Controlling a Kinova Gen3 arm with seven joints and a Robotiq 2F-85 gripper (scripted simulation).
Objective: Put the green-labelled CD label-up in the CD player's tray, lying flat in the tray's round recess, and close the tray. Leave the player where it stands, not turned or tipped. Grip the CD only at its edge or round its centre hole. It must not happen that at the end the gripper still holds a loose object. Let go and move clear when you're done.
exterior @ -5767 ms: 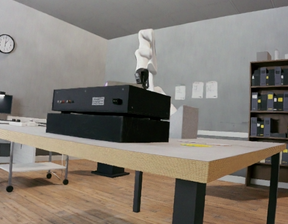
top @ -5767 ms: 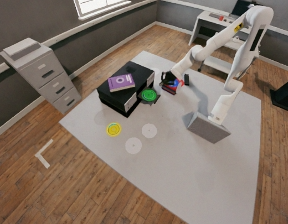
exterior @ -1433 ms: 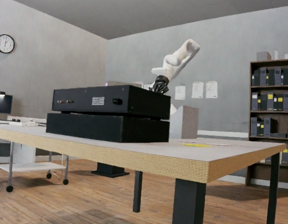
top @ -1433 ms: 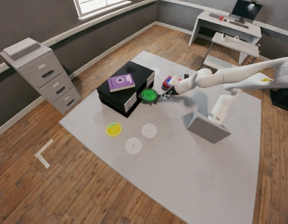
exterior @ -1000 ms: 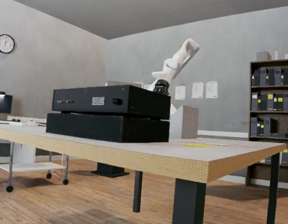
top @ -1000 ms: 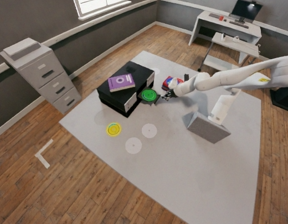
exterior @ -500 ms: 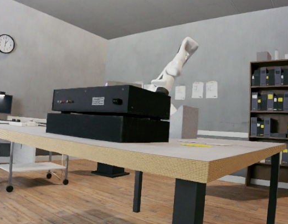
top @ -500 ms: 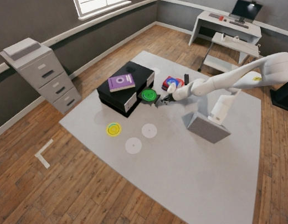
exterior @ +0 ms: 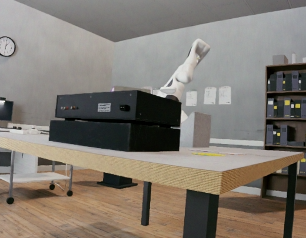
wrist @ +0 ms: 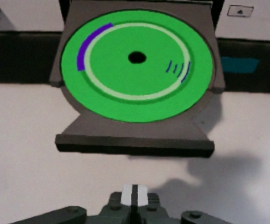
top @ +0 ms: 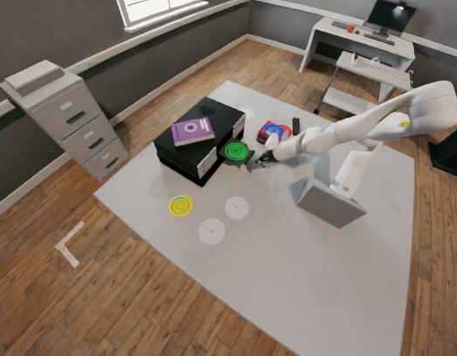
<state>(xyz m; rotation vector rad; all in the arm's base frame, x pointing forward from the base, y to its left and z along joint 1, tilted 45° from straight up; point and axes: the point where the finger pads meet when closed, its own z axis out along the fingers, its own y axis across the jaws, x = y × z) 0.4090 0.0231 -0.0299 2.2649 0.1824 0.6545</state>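
No wording can be made out in any view. The white sticker [exterior: 104,107] on the back of the black CD player [exterior: 117,107] carries print too small to read. The purple book [top: 192,131] on top of the player shows only a ring emblem and pale bars. The wall clock [exterior: 5,46] has tick marks without legible numerals, and the papers [exterior: 210,95] pinned to the wall are blurred.

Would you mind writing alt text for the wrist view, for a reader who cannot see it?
A green-labelled CD lies flat, label up, in the round recess of the CD player's open tray, which juts out toward the camera. Below it, the gripper is shut and empty, level with the tray's front edge and just short of it.
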